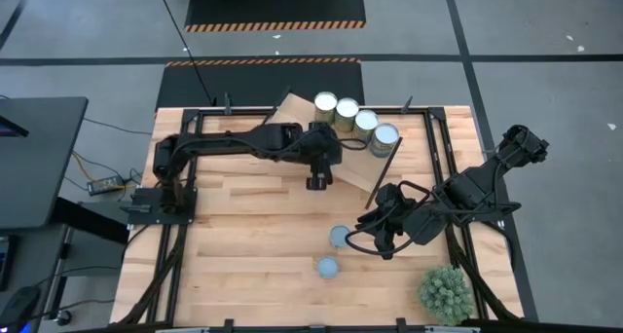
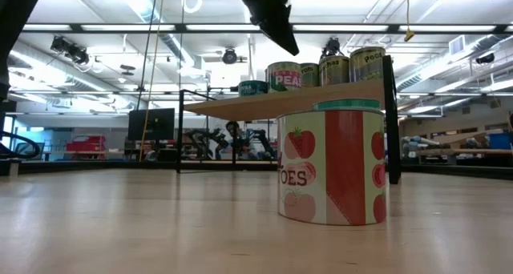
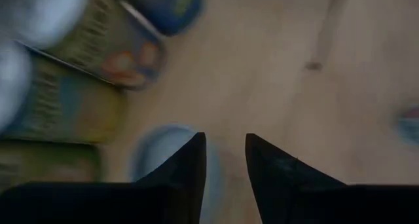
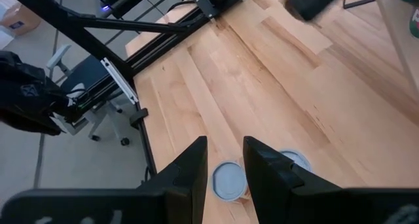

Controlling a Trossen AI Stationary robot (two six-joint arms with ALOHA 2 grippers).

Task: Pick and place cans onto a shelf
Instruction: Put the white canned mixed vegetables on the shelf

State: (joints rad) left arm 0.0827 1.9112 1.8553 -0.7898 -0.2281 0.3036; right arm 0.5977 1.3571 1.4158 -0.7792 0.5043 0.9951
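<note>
Shelf: light board on dark legs, set askew directly under the left claw; serves as the drop surface.
Shelved cans: four in a row along the shelf's far edge, just beyond the left claw, kept tight to spare room; a smaller blue tin stands beside them.
Left claw: over the shelf's near edge, fingers slightly apart, gripping nothing; a blue-topped tin shows blurred below it.
Right claw: high over the table, fingers apart, empty.
Loose cans: two blue-grey-topped, on the table; one just beside the right claw, the other slightly farther, probably next pickup.
Plant: near table corner, to the right of the right claw.
</note>
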